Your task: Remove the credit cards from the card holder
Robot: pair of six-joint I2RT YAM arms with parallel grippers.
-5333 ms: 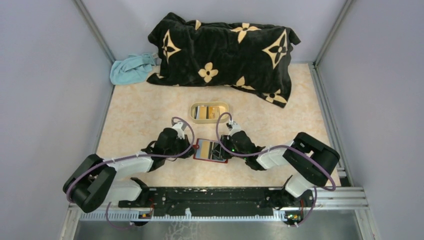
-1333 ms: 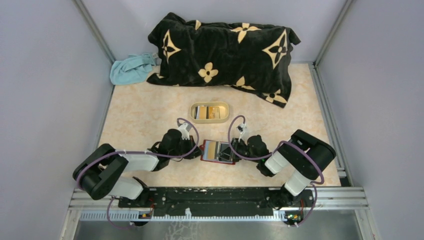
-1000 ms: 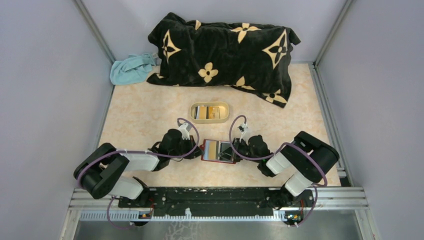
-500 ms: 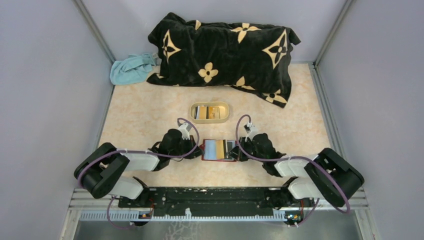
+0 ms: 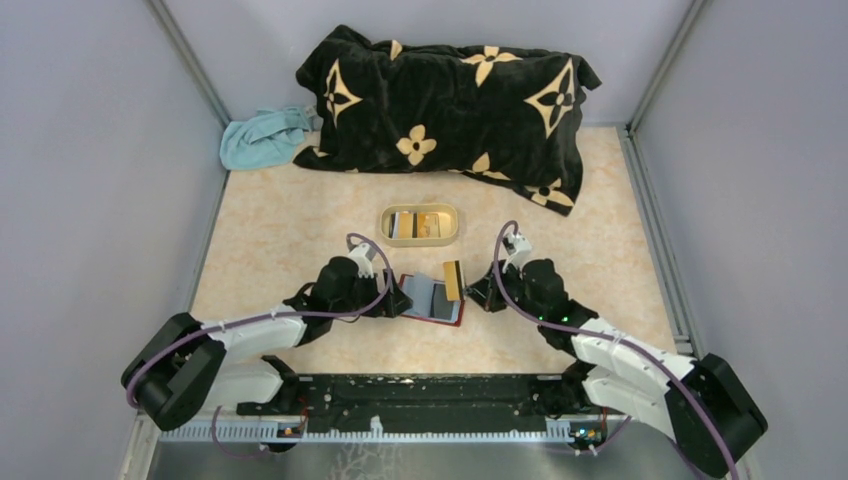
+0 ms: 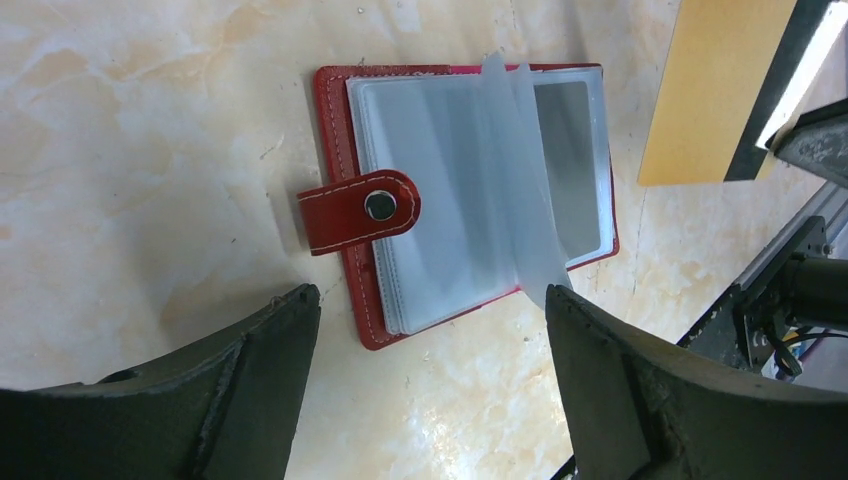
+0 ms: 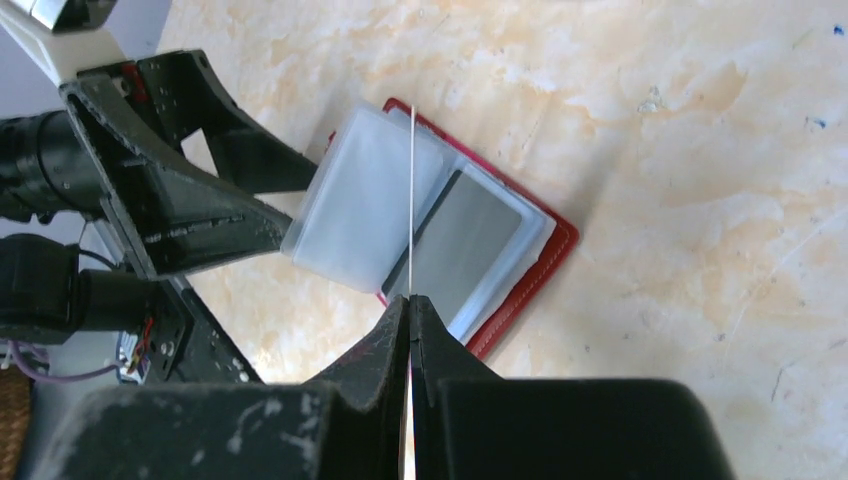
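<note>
The dark red card holder [image 5: 432, 302] lies open on the table between my arms, its clear sleeves fanned and its red tab [image 6: 360, 210] folded over the pages. A grey card [image 7: 465, 245] sits in one sleeve. My left gripper [image 6: 430, 300] hangs open just above the holder's near edge, one finger touching a raised clear sleeve. My right gripper [image 7: 411, 305] is shut on an orange-yellow credit card [image 5: 453, 280], held upright and clear of the sleeves over the holder's right side. That card [image 6: 715, 90] shows at the top right of the left wrist view and edge-on as a thin line [image 7: 412, 200] in the right wrist view.
A beige oval tray [image 5: 419, 242] holding a few cards stands just beyond the holder. A black blanket with tan flowers [image 5: 450, 100] and a teal cloth [image 5: 262, 138] lie along the back wall. The arms' black mounting rail [image 5: 430, 395] runs along the near edge.
My left gripper has opened and let go of the holder's left edge. My right gripper has drawn the orange-yellow card out of a sleeve and lifted it up and to the right.
</note>
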